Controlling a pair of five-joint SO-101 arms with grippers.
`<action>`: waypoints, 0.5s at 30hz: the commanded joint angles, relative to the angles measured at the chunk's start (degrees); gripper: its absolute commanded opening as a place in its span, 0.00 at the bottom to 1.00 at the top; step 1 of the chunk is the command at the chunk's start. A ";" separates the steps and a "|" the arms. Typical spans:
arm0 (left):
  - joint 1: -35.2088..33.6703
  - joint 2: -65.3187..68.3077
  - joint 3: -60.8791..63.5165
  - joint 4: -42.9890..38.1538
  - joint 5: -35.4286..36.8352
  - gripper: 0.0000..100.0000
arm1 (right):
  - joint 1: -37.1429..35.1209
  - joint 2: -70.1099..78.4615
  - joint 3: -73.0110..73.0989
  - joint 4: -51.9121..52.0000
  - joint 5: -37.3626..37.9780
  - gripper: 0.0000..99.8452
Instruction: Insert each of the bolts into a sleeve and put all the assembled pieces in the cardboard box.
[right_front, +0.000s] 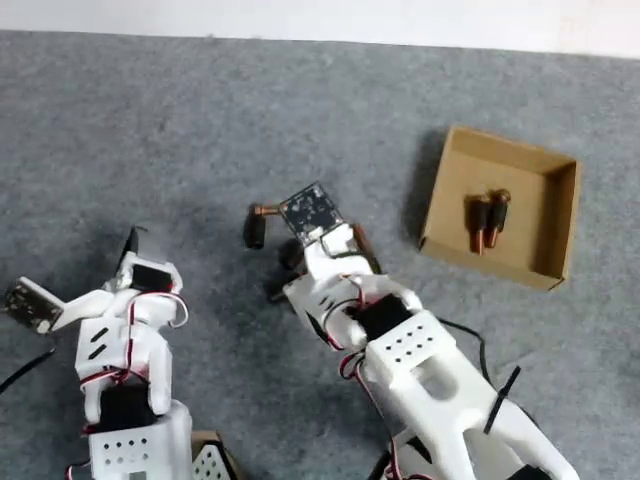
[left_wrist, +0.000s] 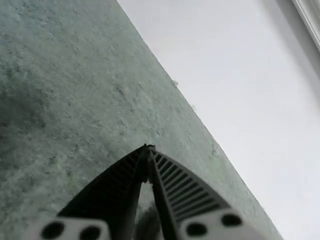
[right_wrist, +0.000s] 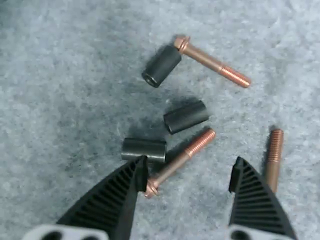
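Right gripper (right_wrist: 190, 161): ribbed black jaws spread wide, gripping nothing, above loose parts on the grey, felt-like tabletop (right_wrist: 60, 75). Sleeves, short matt black tubes: first sleeve (right_wrist: 161, 66), second sleeve (right_wrist: 186, 116), third sleeve (right_wrist: 144, 149), the last just beside one jaw tip; contact cannot be told. Bolts, copper-coloured, flanged head, threaded end: first bolt (right_wrist: 212, 62), head against the first sleeve; second bolt (right_wrist: 180, 161), lying slantwise between the jaws; third bolt (right_wrist: 274, 157), just beside the other jaw. Left gripper (left_wrist: 149, 147): jaws pressed together, nothing between them, above the tabletop well in from its far edge. The high view adds the cardboard box (right_front: 530, 175), open-topped, shallow, well apart from the loose parts, with two assembled pieces (right_front: 487, 222) side by side inside.
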 joint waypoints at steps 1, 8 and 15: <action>-2.07 -0.66 1.19 -0.26 -0.18 0.01 | -0.75 -1.54 -1.01 0.13 -5.54 0.23; -2.15 -0.57 1.19 -0.26 -0.18 0.01 | -3.91 1.71 -5.93 -1.01 -18.02 0.23; -2.15 -0.57 1.19 -0.09 -0.18 0.01 | -4.70 19.03 -14.20 -5.49 -22.15 0.23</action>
